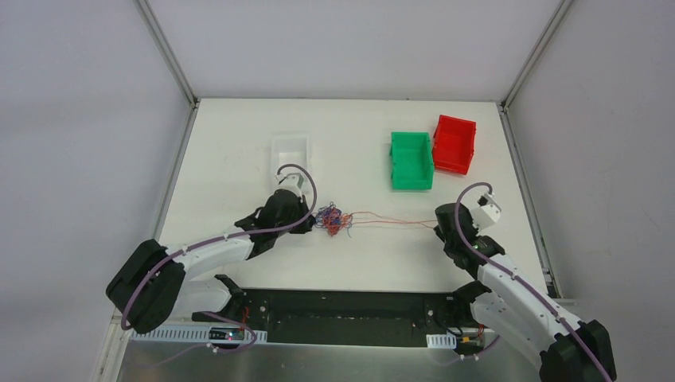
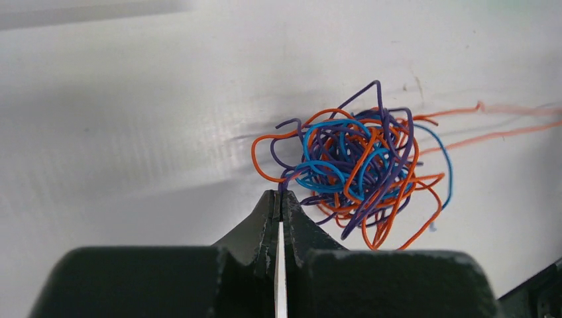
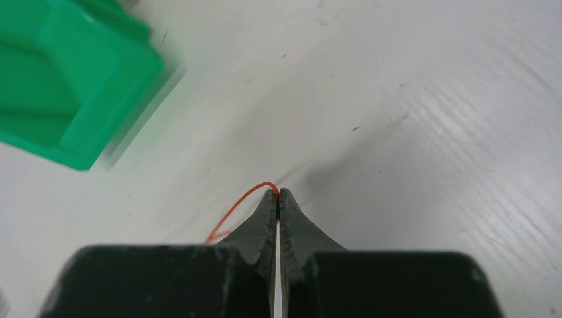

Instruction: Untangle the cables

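Observation:
The cables form a curly knot of orange-red, blue and purple wire in the middle of the table, right of centre in the left wrist view. My left gripper sits at the knot's left edge, and its jaws are shut on a purple wire coming out of the knot. Two orange-red strands run from the knot rightwards to my right gripper. In the right wrist view that gripper is shut on the orange-red wire, which curves out of its tips to the left.
A white bin stands just behind the left gripper. A green bin and a red bin sit side by side at the back right; the green bin shows at the upper left of the right wrist view.

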### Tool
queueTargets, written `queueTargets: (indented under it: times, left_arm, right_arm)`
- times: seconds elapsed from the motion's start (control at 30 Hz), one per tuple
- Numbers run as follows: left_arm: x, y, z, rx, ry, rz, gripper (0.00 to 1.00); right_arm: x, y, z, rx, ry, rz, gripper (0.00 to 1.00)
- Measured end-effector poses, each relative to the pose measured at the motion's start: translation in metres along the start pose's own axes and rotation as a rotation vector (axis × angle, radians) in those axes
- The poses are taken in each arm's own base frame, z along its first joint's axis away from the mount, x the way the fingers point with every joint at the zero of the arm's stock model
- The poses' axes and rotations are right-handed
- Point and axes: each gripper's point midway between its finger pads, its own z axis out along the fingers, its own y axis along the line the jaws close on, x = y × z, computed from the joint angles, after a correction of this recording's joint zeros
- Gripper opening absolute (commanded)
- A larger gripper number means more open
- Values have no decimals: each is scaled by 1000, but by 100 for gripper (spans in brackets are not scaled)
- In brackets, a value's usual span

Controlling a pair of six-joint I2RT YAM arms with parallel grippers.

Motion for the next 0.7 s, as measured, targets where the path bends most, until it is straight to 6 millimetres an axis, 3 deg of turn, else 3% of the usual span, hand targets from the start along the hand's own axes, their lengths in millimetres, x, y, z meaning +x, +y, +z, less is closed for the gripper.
queueTargets:
  times: [0.13,0.33,0.37,0.43,0.47,0.7]
  left_arm:
    - [-3,17,-12,-80,-43,-24,0]
    - [-2,30,-18,-129,-63,-30,0]
    - [-1,29,-18,-126,-55,-23,0]
    - [4,28,-15,-114,-28,-5,0]
    - [8,26,-13,-105,-7,8,0]
    - [19,11,-6,-13,58,52,0]
  right_arm:
    - [-16,-22,-1,87,-69,61,0]
    - [-33,-27,-6,87,-136,90,0]
    - [-33,-25,-6,73,-135,81,10]
    - [-29,-13,-9,-5,-105,63,55]
    - [-27,-7,-10,-42,-89,58,67]
    - [14,55,-29,-381,156,-106,64]
